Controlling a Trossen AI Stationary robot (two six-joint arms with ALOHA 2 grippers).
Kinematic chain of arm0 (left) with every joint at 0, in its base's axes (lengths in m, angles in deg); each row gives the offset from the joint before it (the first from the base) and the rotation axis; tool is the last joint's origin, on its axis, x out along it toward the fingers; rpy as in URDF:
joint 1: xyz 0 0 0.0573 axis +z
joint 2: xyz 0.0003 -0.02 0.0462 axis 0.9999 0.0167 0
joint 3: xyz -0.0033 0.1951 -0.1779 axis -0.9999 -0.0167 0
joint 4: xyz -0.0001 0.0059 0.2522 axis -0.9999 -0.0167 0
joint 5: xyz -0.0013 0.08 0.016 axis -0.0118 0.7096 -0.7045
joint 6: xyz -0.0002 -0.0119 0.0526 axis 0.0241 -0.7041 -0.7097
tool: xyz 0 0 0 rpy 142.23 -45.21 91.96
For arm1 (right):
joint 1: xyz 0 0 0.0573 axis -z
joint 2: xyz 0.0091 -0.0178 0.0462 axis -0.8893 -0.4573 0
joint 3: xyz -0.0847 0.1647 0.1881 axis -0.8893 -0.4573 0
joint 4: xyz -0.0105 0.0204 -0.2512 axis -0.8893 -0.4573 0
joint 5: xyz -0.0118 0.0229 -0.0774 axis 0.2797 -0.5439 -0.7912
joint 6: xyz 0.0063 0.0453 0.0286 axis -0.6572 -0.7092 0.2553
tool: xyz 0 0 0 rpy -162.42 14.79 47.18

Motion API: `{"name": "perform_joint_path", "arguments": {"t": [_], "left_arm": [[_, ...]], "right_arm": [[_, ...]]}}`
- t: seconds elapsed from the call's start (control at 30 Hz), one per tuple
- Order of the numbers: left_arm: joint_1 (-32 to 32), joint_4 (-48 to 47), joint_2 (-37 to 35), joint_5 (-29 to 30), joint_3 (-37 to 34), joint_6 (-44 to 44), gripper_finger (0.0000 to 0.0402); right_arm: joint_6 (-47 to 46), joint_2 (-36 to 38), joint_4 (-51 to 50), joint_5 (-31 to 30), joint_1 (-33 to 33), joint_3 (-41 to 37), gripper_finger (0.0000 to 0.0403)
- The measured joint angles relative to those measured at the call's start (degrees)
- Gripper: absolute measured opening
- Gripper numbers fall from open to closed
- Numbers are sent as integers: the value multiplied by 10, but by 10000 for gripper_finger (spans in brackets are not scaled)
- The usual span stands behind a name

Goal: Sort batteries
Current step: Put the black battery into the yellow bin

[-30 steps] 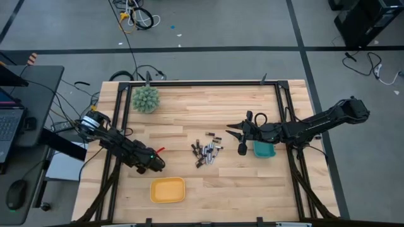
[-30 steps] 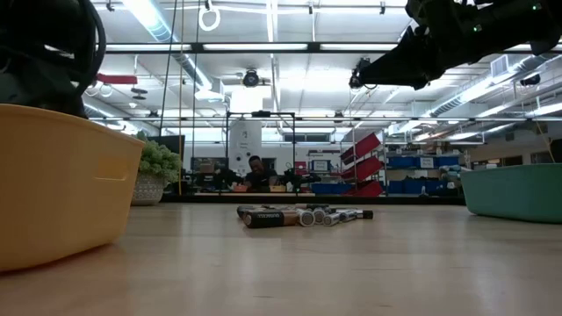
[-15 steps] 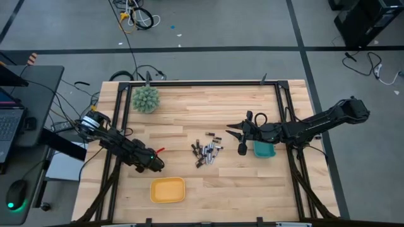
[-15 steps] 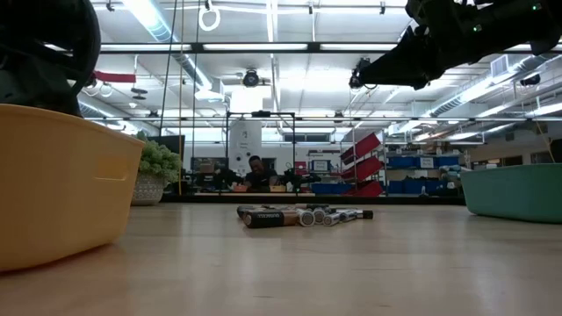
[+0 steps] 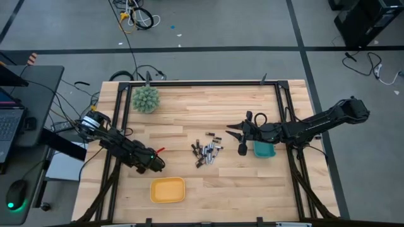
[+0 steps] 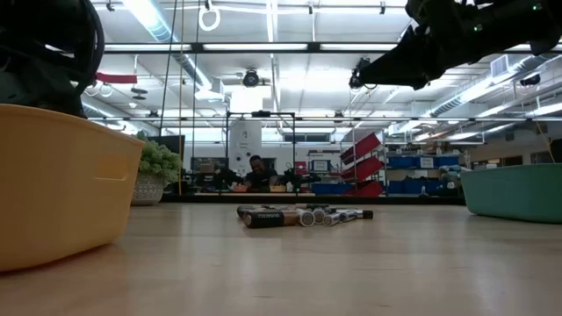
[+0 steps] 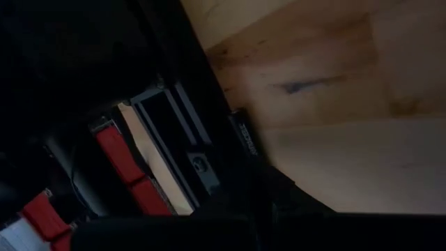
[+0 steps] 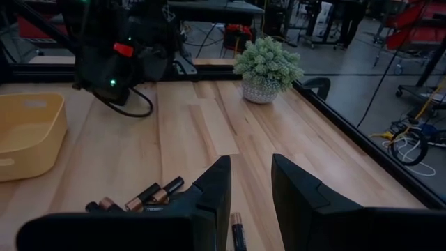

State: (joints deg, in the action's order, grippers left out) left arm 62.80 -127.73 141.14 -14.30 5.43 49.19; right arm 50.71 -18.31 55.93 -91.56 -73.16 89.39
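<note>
Batteries [image 5: 206, 152] lie in a loose cluster at table centre, resting on the wood, mixed dark and silvery cells; the low view shows them [image 6: 299, 215] flat on the surface.

Right gripper [image 5: 237, 139] hovers above the table at about 3 o'clock from the cluster, near it but not touching. Its fingers [image 8: 212, 188] are parted with a clear gap, nothing between them; a few cells [image 8: 150, 194] show just ahead of the tips.

Teal tray [image 5: 265, 151] sits just behind that gripper, partly under the right arm.

Left gripper [image 5: 154, 162] rests low at about 9 o'clock from the cluster, well apart from it; its jaws are shut.

Yellow tray [image 5: 168, 190] sits at 7 o'clock from the batteries. Potted green plant [image 5: 146, 99] at 11 o'clock, far corner.
</note>
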Motion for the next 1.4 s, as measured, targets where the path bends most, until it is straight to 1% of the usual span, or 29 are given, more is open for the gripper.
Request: {"name": "perform_joint_path", "arguments": {"t": [0.2,0.4,0.67,0.93,1.1,1.27,1.33,1.4], "left_arm": [[-1,3,11,20,0,19,0],[-35,-1,26,40,0,43,0],[-38,3,35,44,0,54,0],[-38,7,36,46,0,58,0],[-38,26,35,46,0,67,0],[-38,-12,33,53,25,66,0],[-38,-24,22,65,44,58,0],[-38,-30,10,70,46,58,0]], "right_arm": [[0,0,0,4,0,0,90],[-9,0,-3,4,0,0,90],[-23,0,-5,19,0,0,90],[-26,0,-5,19,0,0,90],[-26,0,-4,19,0,0,90],[-26,0,-4,19,0,0,90],[-26,0,-4,19,0,0,90],[-26,0,-4,19,0,0,90]]}}
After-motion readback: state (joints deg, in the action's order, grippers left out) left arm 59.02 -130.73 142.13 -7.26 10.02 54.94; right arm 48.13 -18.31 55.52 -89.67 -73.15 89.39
